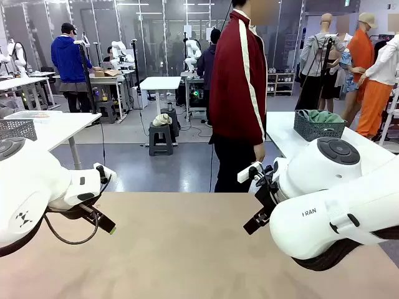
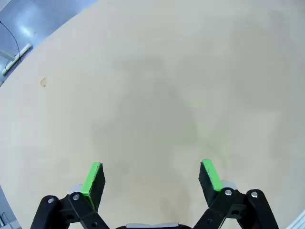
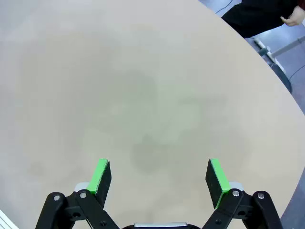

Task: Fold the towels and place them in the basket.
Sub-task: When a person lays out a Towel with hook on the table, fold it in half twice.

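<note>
Over the tan table (image 1: 187, 249), left end effector (image 2: 151, 165) spread apart, right end effector (image 3: 157, 162) likewise, person (image 1: 237, 81) standing beyond

The broad tan surface (image 1: 181, 255) is matt and smooth, faintly blotched when seen up close. Both white robot arms (image 1: 37, 187) wear glossy moulded plastic shells. The left gripper (image 2: 151, 177) and right gripper (image 3: 158, 177) have matt black jaws, faced with bright green pads (image 2: 93, 179) that look rubbery. The person's dark red jacket (image 1: 234, 81) is smooth cloth with a slight sheen. Further off, the dark grey basket (image 1: 318, 128) seems to be perforated plastic.
</note>
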Robot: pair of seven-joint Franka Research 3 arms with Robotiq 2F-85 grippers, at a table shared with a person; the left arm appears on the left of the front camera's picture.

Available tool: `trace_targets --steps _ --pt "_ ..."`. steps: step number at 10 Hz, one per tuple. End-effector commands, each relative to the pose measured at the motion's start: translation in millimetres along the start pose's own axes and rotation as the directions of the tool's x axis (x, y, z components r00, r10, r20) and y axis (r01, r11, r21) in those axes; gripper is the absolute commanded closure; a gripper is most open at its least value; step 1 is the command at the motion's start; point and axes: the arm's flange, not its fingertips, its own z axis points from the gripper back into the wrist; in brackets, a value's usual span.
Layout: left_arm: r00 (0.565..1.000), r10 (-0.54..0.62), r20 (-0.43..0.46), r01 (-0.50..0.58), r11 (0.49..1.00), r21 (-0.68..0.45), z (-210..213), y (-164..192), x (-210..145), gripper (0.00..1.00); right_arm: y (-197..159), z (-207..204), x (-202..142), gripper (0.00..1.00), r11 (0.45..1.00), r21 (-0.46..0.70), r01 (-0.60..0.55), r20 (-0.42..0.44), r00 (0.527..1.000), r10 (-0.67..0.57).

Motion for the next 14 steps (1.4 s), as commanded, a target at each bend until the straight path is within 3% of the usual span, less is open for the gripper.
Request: trace_targets --steps 1,14 --pt "1.0 0.0 0.0 0.0 1.0 0.0 0.0 -0.2 0.1 0.0 0.0 0.0 0.0 0.0 1.0 0.0 0.0 0.0 1.0 0.0" --pt "1.0 -0.012 0.018 0.012 1.0 -0.007 9.7 -0.5 3.8 0.0 0.4 10.1 4.1 0.0 1.0 0.015 -0.018 0.01 1.0 0.018"
